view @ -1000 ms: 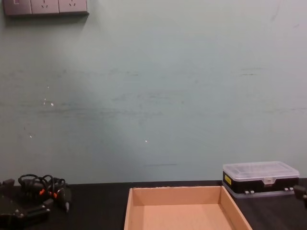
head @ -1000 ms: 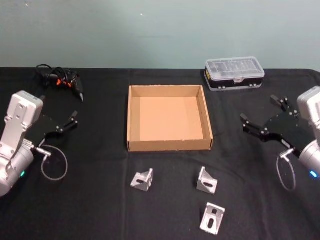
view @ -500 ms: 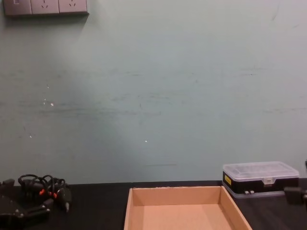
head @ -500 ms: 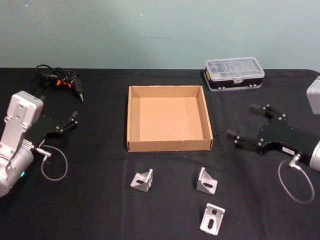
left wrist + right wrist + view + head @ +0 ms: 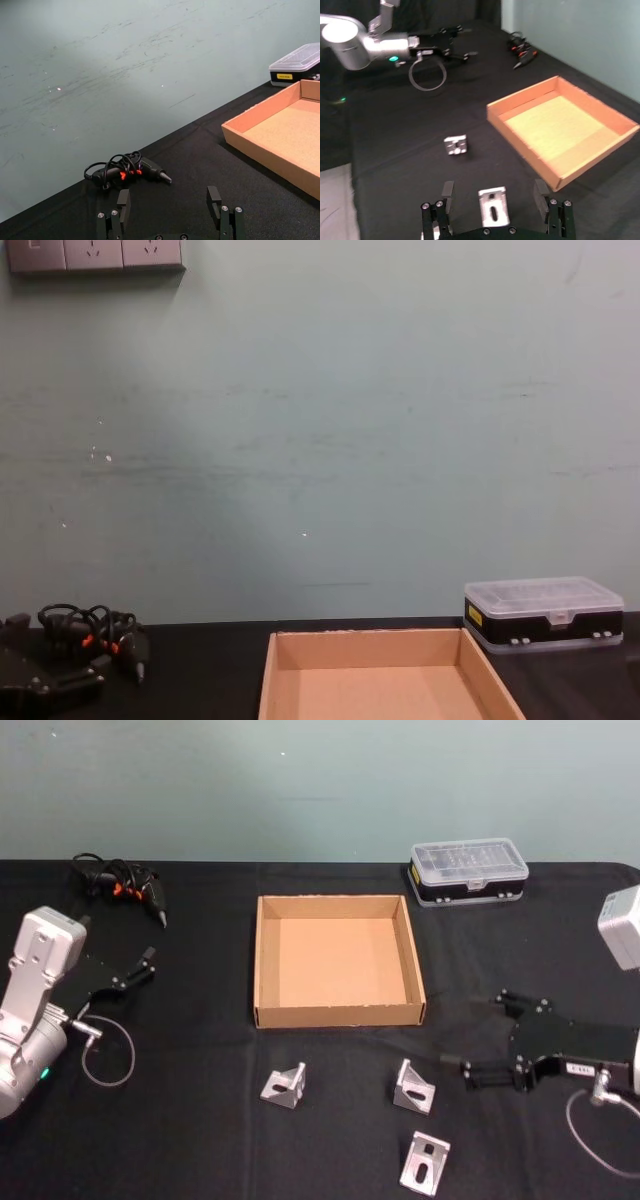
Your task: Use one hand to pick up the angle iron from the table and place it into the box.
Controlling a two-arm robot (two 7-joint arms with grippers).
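1. Fingers of your right gripper (image 5: 480,1035), the black jointed one on the boxy silver-grey arm, stand spread wide apart; it sits low over the flat black matte table (image 5: 200,1040) on the robot's right, nearer the robot than the box's right corner, pointing toward the robot's left.
2. Nearest to it is a small silver-grey metal angle iron (image 5: 413,1085) with a slotted face; it lies on the table just past the gripper's nearer fingertip, close but not touching; in the right wrist view you see it lined up between the two fingers, a little ahead of them.
3. Two more silver-grey metal angle irons lie on the table; the left angle iron (image 5: 285,1082) sits in front of the box's near wall, to the left of the first; the near angle iron (image 5: 425,1162) lies closest to the robot, just beside the first.
4. The shallow tan cardboard box (image 5: 335,1012) with low walls sits mid-table; all three brackets lie outside it, on its near side.
5. Your left gripper (image 5: 168,191) hangs at the table's left side, well apart from the box, fingers parted.
6. Farther back you have a tangled black cable bundle (image 5: 120,885) with orange marks at the far left; a clear-lidded plastic case (image 5: 468,868) with black base and yellow label stands beyond the box's far right corner.
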